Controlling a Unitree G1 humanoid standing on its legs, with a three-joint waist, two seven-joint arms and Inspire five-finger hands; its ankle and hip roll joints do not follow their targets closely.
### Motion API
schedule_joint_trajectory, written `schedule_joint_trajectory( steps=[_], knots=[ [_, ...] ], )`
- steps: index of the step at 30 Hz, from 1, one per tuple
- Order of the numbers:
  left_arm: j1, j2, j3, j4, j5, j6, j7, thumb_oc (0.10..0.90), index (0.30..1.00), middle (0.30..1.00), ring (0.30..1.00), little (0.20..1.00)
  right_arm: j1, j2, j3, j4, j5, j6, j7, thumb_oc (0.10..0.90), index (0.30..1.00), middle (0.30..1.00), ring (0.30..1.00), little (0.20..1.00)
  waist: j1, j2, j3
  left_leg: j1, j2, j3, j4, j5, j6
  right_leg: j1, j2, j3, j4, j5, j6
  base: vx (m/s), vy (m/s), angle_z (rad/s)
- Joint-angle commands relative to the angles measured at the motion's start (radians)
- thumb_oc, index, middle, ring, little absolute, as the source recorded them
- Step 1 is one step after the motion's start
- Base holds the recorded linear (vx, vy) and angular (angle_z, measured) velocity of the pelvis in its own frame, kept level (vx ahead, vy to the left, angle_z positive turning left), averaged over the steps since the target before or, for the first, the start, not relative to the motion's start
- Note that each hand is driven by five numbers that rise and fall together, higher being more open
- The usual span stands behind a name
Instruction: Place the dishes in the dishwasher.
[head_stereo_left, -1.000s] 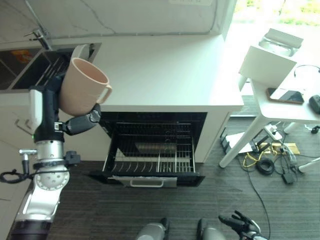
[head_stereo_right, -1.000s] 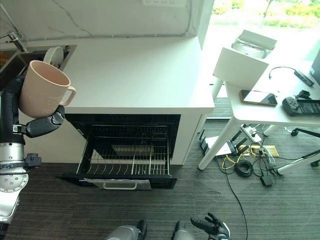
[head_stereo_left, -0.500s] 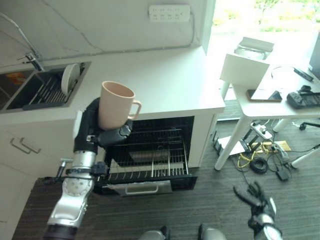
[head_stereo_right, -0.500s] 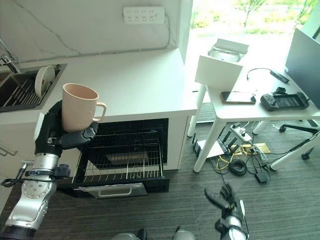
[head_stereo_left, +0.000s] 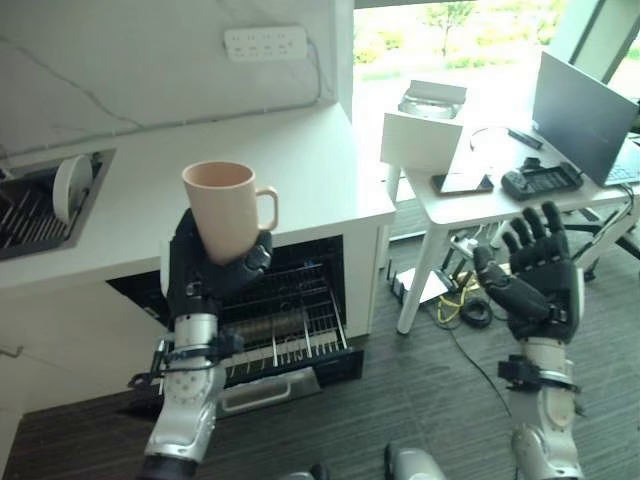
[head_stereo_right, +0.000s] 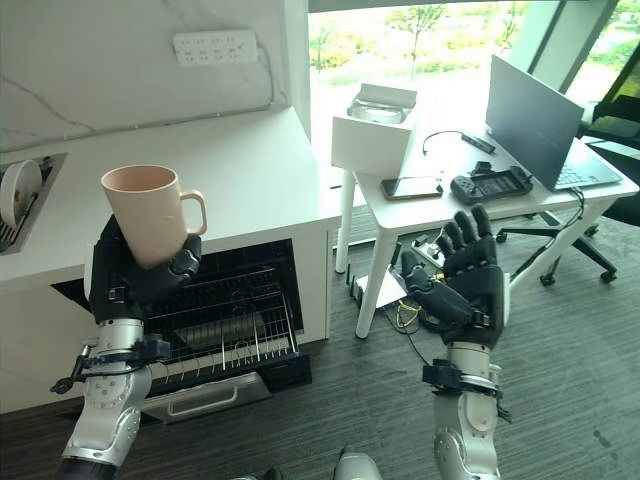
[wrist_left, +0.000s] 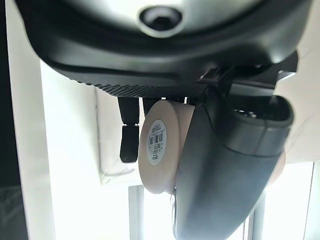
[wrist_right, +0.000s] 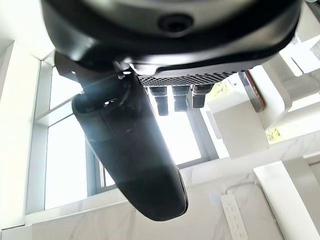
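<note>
**Left hand holds mug up, right hand raised with fingers spread**

Left hand (head_stereo_left: 205, 272) sits left of centre in the left eye view, forearm vertical, rising from the lower left edge. Fingers and thumb are curled round the lower part of the pink mug (head_stereo_left: 227, 206). Mug is upright, mouth up, handle pointing toward frame right. In the left wrist view the mug's round base (wrist_left: 159, 145) with a barcode sticker faces the camera, thumb wrapped across it, fingers behind.

Right hand (head_stereo_right: 463, 278) is at right of centre in the right eye view, forearm vertical from the bottom edge, palm turned toward the camera, fingers straight and splayed, holding nothing. The right wrist view agrees: thumb and fingers extended, nothing between them.

Dishwasher (head_stereo_left: 290, 320) is below the mug, at lower centre-left of the left eye view, set under the white counter (head_stereo_left: 300, 165). Its wire rack (head_stereo_left: 285, 340) is pulled out and the door hangs down in front. The mug is above the rack, not in it.

Sink (head_stereo_left: 40, 210) is at the left edge, with a white plate (head_stereo_left: 68, 187) standing on edge in it. A power strip (head_stereo_left: 265, 42) is on the marble wall at top centre. A white desk (head_stereo_right: 480, 195) at upper right carries a laptop (head_stereo_right: 535, 120), a phone (head_stereo_right: 410, 187), a black controller (head_stereo_right: 487, 183) and a white box (head_stereo_right: 375, 135). Floor is dark grey carpet (head_stereo_right: 580, 380), with loose cables under the desk.
</note>
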Motion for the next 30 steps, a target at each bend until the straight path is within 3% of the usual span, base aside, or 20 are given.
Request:
schedule_joint_trajectory(
  steps=[1,9,15,20,30],
  knots=[
    [-0.128,0.028,0.006,-0.062,0.196,-0.145,0.163,0.400,0.300,0.300,0.300,0.300,-0.098,-0.050,0.040,-0.144,0.068,-0.004,0.151,0.800,0.900,0.900,0.900,0.900,0.021,0.012,-0.038,-0.019,0.093,0.032,0.080,-0.147,-0.052,0.067,-0.047,-0.047,-0.014,-0.119,0.068,-0.03,-0.023,-0.06],
    [-0.163,0.039,-0.078,-0.078,0.443,-0.068,0.347,0.400,0.300,0.300,0.300,0.300,-0.204,-0.075,0.195,-0.198,0.104,0.064,0.155,0.800,0.900,0.900,0.900,0.900,0.070,0.003,-0.049,-0.031,0.091,0.015,0.080,-0.144,-0.058,0.069,-0.053,-0.067,-0.014,-0.121,0.070,-0.02,-0.028,0.05],
    [-0.214,0.066,-0.133,-0.049,0.540,-0.028,0.415,0.400,0.300,0.300,0.300,0.300,-0.269,-0.092,0.248,-0.184,0.133,0.068,0.167,0.800,0.900,0.900,0.900,0.900,0.090,0.000,-0.060,-0.037,0.093,0.014,0.080,-0.144,-0.058,0.071,-0.062,-0.085,-0.014,-0.121,0.072,-0.02,-0.038,0.12],
    [-0.252,0.078,-0.160,-0.010,0.620,0.015,0.450,0.400,0.300,0.300,0.300,0.300,-0.346,-0.079,0.275,-0.171,0.156,0.097,0.151,0.800,0.900,0.900,0.900,0.900,0.107,-0.001,-0.068,-0.042,0.095,0.008,0.080,-0.141,-0.060,0.076,-0.065,-0.100,-0.014,-0.124,0.070,-0.02,-0.023,0.13],
    [-0.264,0.078,-0.186,0.033,0.660,0.023,0.462,0.400,0.300,0.300,0.300,0.300,-0.455,-0.042,0.316,-0.167,0.126,0.145,0.082,0.800,0.900,0.900,0.900,0.900,0.149,-0.002,-0.074,-0.047,0.081,-0.029,0.080,-0.136,-0.059,0.083,-0.062,-0.104,-0.014,-0.128,0.061,0.00,-0.008,0.10]
  ],
)
